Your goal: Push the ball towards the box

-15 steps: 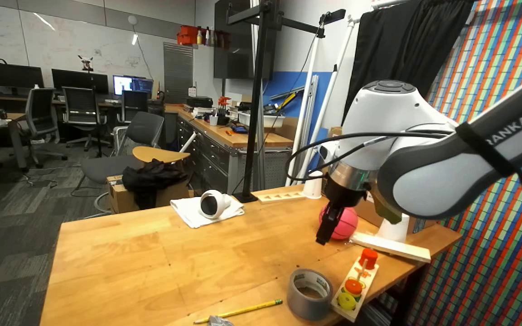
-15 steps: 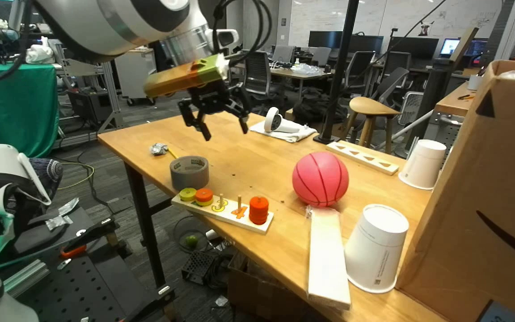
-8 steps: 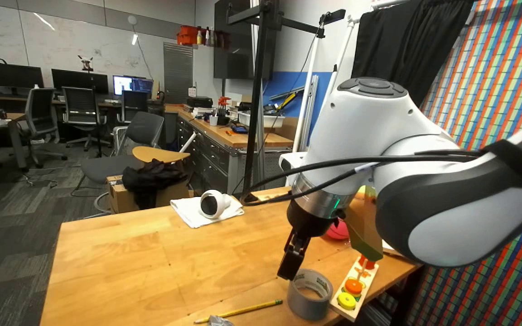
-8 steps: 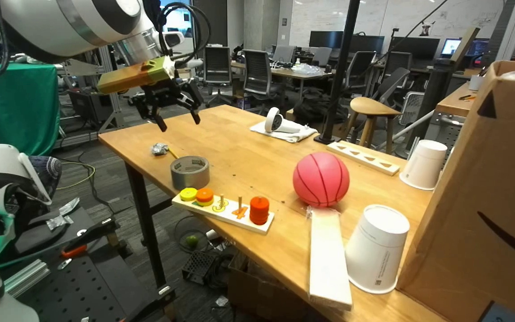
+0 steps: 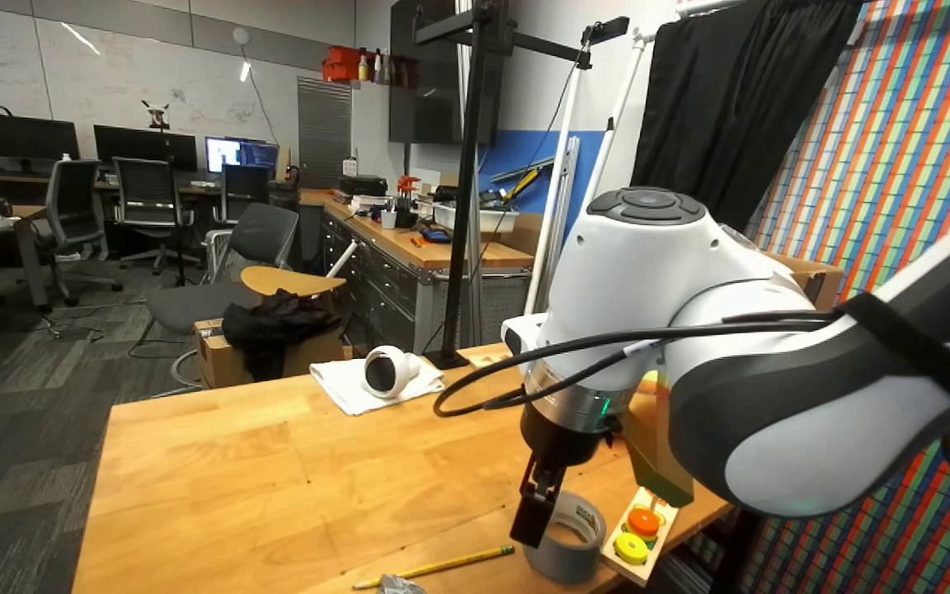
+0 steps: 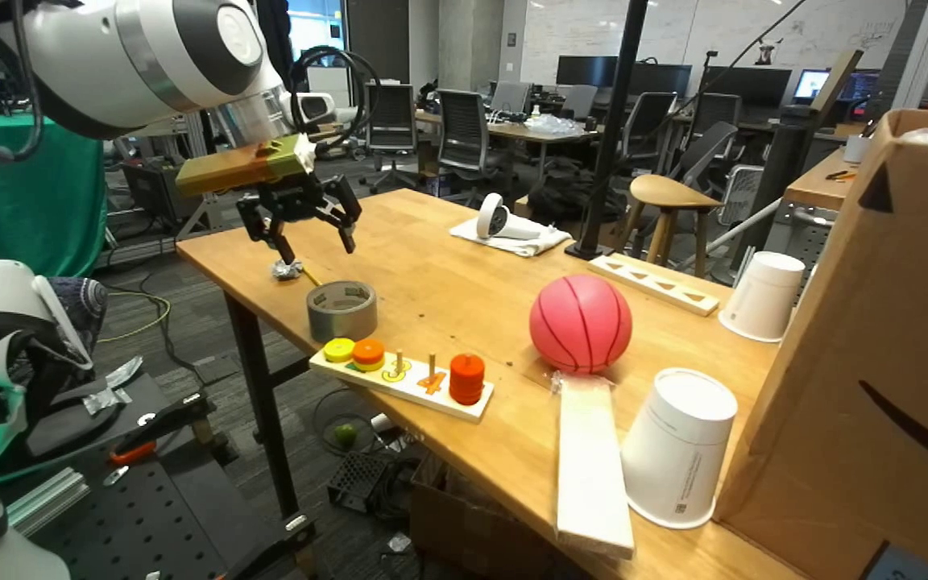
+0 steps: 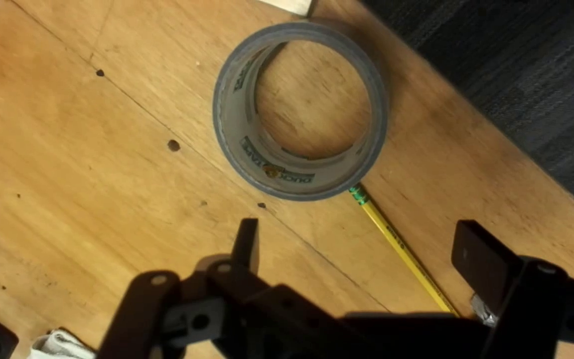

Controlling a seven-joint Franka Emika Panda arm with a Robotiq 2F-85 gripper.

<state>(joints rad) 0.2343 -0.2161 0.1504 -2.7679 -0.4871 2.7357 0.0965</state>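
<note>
The red-pink ball (image 6: 581, 324) with dark seam lines rests on the table in an exterior view, against the end of a wrapped pale plank. The box (image 6: 859, 362), a large brown carton, stands at the right edge there; a corner of the box (image 5: 823, 282) shows behind the arm. The arm hides the ball in that view. My gripper (image 6: 317, 251) is open and empty above the table, well apart from the ball on the side away from the box. In the wrist view the open gripper (image 7: 357, 232) has its fingers wide apart, with bare table and a pencil below.
A grey tape roll (image 7: 299, 187) lies beside the gripper, with the yellow pencil (image 7: 401, 249) and crumpled foil (image 6: 287, 269) nearby. A peg toy (image 6: 403, 391) lies along the table edge. The plank (image 6: 593, 467) and a white cup (image 6: 680, 451) stand near the box. A black pole (image 6: 613, 121) rises behind.
My gripper has moved away from the ball to beside the tape roll, then dropped lower over the last half second. It stays open. The ball stays in about the same place.
</note>
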